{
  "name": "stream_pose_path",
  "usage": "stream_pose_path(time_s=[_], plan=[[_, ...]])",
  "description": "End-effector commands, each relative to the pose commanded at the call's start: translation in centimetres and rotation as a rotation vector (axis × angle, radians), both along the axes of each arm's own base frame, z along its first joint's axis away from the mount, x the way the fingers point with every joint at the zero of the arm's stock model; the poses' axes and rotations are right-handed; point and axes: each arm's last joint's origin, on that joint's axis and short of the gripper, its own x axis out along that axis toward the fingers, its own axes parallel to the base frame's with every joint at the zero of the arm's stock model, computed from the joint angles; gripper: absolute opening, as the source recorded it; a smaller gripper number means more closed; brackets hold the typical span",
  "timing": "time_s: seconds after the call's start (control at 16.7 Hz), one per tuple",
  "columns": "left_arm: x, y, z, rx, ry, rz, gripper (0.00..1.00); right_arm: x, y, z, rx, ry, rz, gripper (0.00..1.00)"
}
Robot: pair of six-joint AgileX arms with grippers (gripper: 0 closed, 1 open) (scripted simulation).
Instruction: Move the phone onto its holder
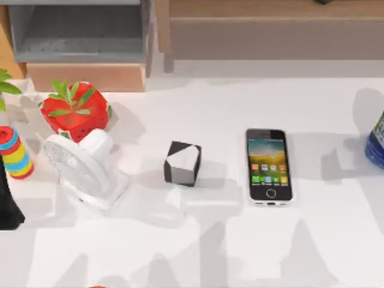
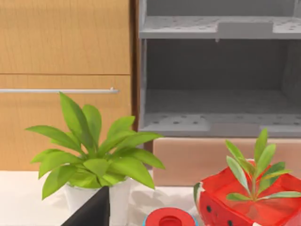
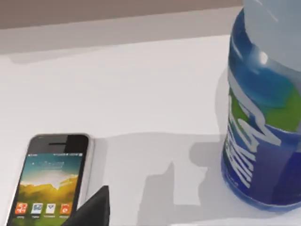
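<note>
Nearest the top camera, at the picture's left edge, is my left gripper's black finger [image 1: 9, 207]. Using the phone [image 1: 269, 166] as landmark: it lies flat, screen up, right of centre; the black-and-white holder block [image 1: 182, 163] sits to its left, apart; a white fan [image 1: 81, 163] and red watermelon planter [image 1: 75, 114] lie further left; a blue bottle [image 1: 376, 144] stands right.

Left wrist view: a leafy potted plant [image 2: 94, 155], the planter [image 2: 244, 197], a grey shelf [image 2: 216, 75].

Right wrist view: the phone [image 3: 49, 183] with the bottle [image 3: 263, 117] beyond it. The right gripper is empty; the left gripper's grasp can't be told.
</note>
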Motion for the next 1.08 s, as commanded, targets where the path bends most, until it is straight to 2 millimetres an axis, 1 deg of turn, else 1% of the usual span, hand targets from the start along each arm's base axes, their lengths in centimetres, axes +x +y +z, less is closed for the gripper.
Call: stream_pose_path(time_s=[0.12, 0.24, 0.36, 0.42, 0.6, 0.72, 0.9, 1.08], plan=[[0.0, 0.0, 0.0, 0.000, 0.000, 0.000, 1.00, 3.0, 1.5, 1.4, 0.019, 0.130, 0.017, 1.00], [0.0, 0.0, 0.0, 0.000, 0.000, 0.000, 1.00, 6.2, 3.4, 2.1, 0.029, 0.257, 0.028, 1.00], [0.0, 0.0, 0.0, 0.000, 0.000, 0.000, 1.00, 9.4, 5.5, 2.1, 0.029, 0.381, 0.033, 1.00], [0.0, 0.0, 0.0, 0.000, 0.000, 0.000, 1.00, 10.9, 6.6, 1.8, 0.025, 0.442, 0.033, 1.00], [0.0, 0.0, 0.0, 0.000, 0.000, 0.000, 1.00, 15.0, 10.1, -0.3, 0.000, 0.619, 0.028, 1.00], [0.0, 0.0, 0.0, 0.000, 0.000, 0.000, 1.00, 17.0, 12.4, -2.2, -0.025, 0.724, 0.024, 1.00], [0.0, 0.0, 0.0, 0.000, 0.000, 0.000, 1.00, 18.9, 15.3, -5.2, -0.067, 0.851, 0.020, 1.00], [0.0, 0.0, 0.0, 0.000, 0.000, 0.000, 1.00, 19.8, 17.2, -7.5, -0.101, 0.937, 0.019, 1.00]])
